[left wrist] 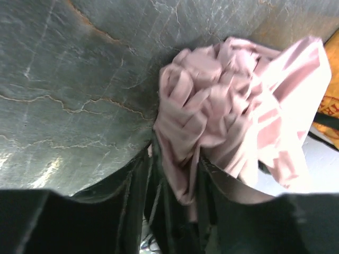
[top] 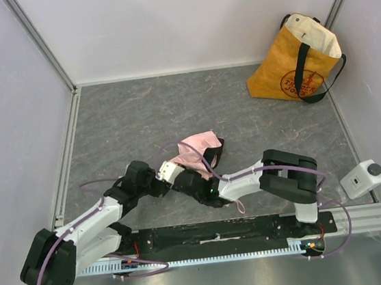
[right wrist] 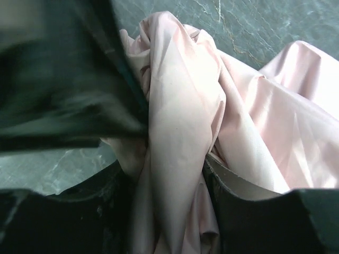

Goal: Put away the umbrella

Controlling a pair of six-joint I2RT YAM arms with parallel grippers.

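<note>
The umbrella (top: 198, 147) is lying as a crumpled pale pink bundle near the middle of the grey tabletop (top: 125, 115), just ahead of both arms and well apart from the yellow tote bag (top: 295, 62) standing in the far right corner. The left gripper (left wrist: 177, 182) is opening around a thick fold of the canopy, with cloth filling the gap between its fingers. The right gripper (right wrist: 170, 185) is clamping another fold from the opposite side, so the two tools are working very close together. The step in hand is probably gathering the loose fabric into a tight bundle. Doing it well likely means gripping deep enough to catch the ribs rather than cloth alone, since thin fabric is apt to slide. The two arms would need to be moving in step, so that neither pulls the fold from the other or bumps its fingers. The shaft and handle are hidden under the folds.
</note>
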